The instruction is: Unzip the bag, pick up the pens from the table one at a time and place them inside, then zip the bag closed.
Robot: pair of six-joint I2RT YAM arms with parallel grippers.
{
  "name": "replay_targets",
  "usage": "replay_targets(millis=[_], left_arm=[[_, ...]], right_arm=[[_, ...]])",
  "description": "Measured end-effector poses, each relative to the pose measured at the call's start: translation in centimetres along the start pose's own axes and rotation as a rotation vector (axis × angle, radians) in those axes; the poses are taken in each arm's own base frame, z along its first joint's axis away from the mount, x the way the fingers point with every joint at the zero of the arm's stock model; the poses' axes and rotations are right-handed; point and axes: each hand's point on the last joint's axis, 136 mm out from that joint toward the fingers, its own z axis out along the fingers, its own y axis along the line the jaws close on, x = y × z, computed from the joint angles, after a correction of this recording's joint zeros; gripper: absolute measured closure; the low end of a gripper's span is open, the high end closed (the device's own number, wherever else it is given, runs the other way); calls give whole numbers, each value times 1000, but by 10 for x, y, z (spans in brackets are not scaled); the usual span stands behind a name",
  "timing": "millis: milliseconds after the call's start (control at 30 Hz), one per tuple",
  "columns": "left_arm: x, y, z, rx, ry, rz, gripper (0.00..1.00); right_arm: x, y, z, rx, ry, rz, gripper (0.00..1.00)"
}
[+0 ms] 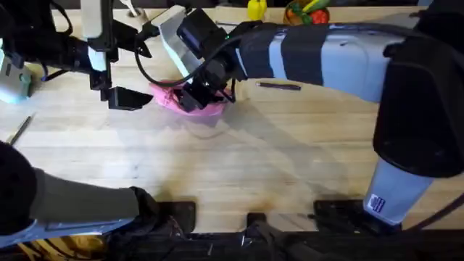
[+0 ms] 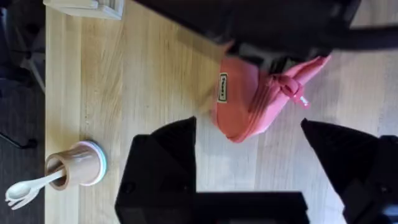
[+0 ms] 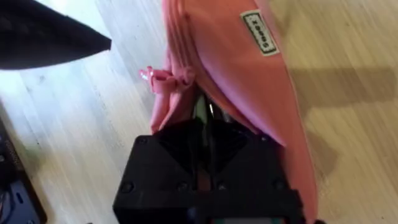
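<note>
The pink bag (image 1: 190,100) lies on the table (image 1: 239,167) at mid-left. My right gripper (image 1: 201,90) reaches across from the right and is nearly shut in the bag's open mouth (image 3: 205,134), beside a knotted pink pull tab (image 3: 165,78). What exactly sits between its fingers is hidden. My left gripper (image 1: 134,80) hovers just left of the bag, open wide, with the bag (image 2: 249,99) a little beyond its fingertips (image 2: 180,130). One dark pen (image 1: 279,85) lies to the right of the bag. Another pen (image 1: 18,130) lies near the table's left edge.
A beige cup holding a white spoon (image 2: 78,165) stands behind the left gripper. Yellow (image 1: 255,9) and red-green toys (image 1: 308,13) sit along the far edge. A pale blue object (image 1: 14,80) rests at the far left. The right arm (image 1: 326,51) spans the table's right half.
</note>
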Motion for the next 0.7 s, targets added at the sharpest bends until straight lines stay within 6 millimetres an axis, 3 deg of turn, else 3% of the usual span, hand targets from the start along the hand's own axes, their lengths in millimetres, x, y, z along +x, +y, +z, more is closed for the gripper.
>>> replay_targets(millis=[100, 267, 300, 700], left_arm=[[0, 0, 0, 0, 0, 0, 8], [0, 0, 0, 0, 0, 0, 8], [0, 0, 0, 0, 0, 0, 8], [0, 0, 0, 0, 0, 0, 8]], right_arm=[[-2, 2, 0, -5, -7, -3, 785], [-10, 7, -4, -22, -34, -14, 100], [-13, 8, -6, -27, -41, -18, 29], [-19, 4, -10, 35, -56, -46, 4]])
